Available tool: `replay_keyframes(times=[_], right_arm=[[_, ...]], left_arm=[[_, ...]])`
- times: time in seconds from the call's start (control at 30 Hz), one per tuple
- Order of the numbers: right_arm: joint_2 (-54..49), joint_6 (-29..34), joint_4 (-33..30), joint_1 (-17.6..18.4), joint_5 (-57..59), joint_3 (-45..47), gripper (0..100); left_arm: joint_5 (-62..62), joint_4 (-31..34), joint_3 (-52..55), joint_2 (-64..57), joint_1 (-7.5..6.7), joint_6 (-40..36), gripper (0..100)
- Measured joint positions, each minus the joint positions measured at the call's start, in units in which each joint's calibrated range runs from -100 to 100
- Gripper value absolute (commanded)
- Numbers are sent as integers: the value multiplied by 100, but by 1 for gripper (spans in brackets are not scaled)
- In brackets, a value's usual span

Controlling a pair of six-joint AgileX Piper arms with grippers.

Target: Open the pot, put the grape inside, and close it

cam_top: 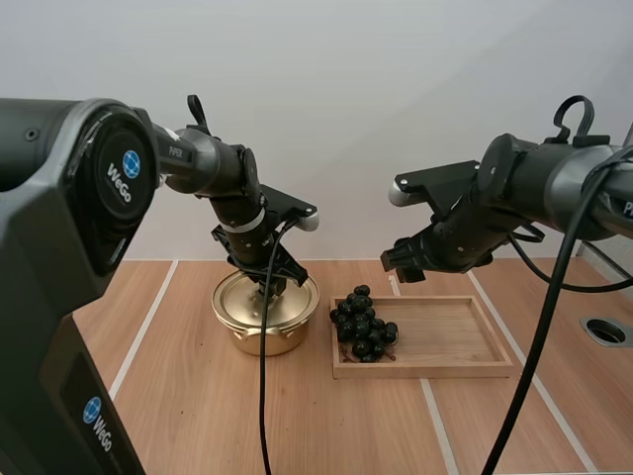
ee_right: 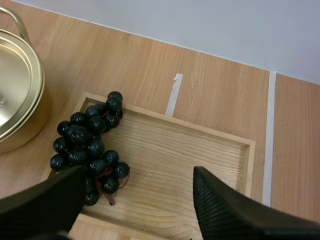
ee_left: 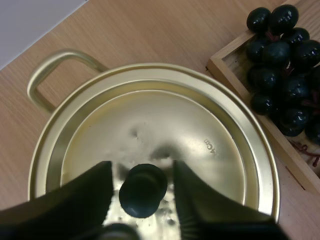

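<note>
The gold pot (cam_top: 265, 317) sits on the left side of the table (cam_top: 198, 416), and its lid (ee_left: 150, 130) is on. The left gripper (ee_left: 141, 170) is low over the lid. Its two fingers stand apart, one on each side of the little black knob (ee_left: 143, 190). There is a gap between each finger and the knob, so it holds nothing.

I think the next job is to squeeze the knob and lift the lid. The knob is small and round. If the fingers close too high or off to one side, it could slip out, and the lid would stay on or drop back. If the arm lifts crooked, the lid could catch on the rim and drag the pot toward the tray.

Just right of the pot is the wooden tray (cam_top: 445, 341). The bunch of dark grapes (cam_top: 363, 327) lies at its left end, close to the pot, with some grapes over the tray's left edge. The right gripper (cam_top: 401, 259) hangs above the tray with its fingers wide apart, holding nothing.

The grapes look bumpy and loose. A pinch on just one grape could let the bunch swing, slip and fall on the table. The pot and the grapes are close together, so the two arms could bump if both move in at once.
</note>
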Motion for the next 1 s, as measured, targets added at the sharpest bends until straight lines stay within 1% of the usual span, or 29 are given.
replay_keyframes(times=[0.03,0.27,0.4,0.57,0.73,0.83,1.0], right_arm=[[0,0,0,0,0,0,100],[0,0,34,0,184,0,100],[0,-92,173,0,417,0,100],[125,-251,422,0,454,0,100],[511,-324,514,3,538,0,100],[773,-374,536,80,573,0,100],[1175,-411,629,392,573,0,100]], left_arm=[[0,0,0,0,0,1,0],[0,0,-16,0,0,1,0],[162,0,-78,16,0,1,0],[823,0,-550,15,0,-12,0],[1022,0,-913,-124,0,-76,0],[1057,0,-1119,-388,0,-85,0],[1101,51,-1540,-990,0,-94,0]])
